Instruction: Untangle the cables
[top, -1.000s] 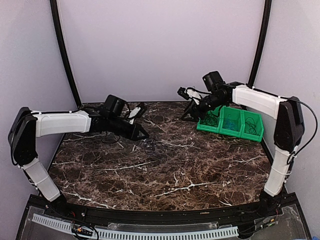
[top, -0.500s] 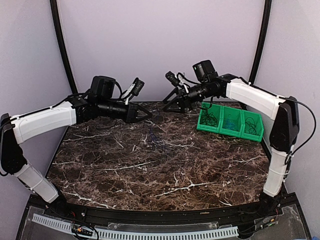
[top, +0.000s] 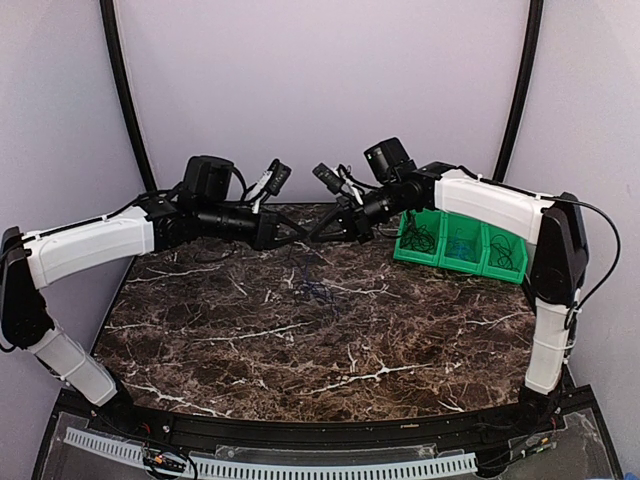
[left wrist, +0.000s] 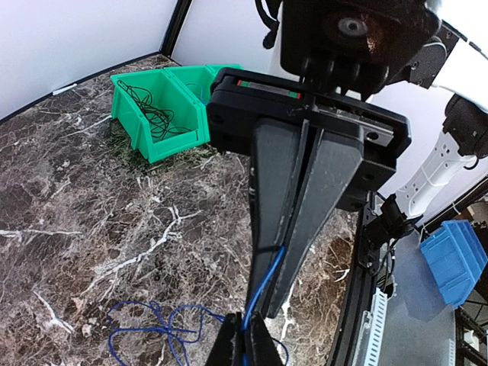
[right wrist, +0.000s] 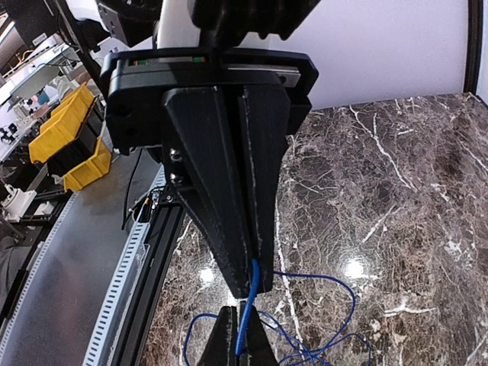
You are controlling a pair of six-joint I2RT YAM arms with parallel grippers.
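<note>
From above, the left gripper (top: pixel 296 236) and right gripper (top: pixel 322 230) meet tip to tip over the back of the marble table (top: pixel 330 340). The cables (top: pixel 315 285) trail onto it just below, and green bins (top: pixel 460 250) stand to the right. The left wrist view shows both pairs of jaws pinched shut on one blue cable (left wrist: pixel 263 286) strung between them, its loops resting on the marble. The right wrist view shows the same grip from the other side.

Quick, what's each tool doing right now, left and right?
Left tool: shut on the blue cable.
Right tool: shut on the same blue cable.
</note>
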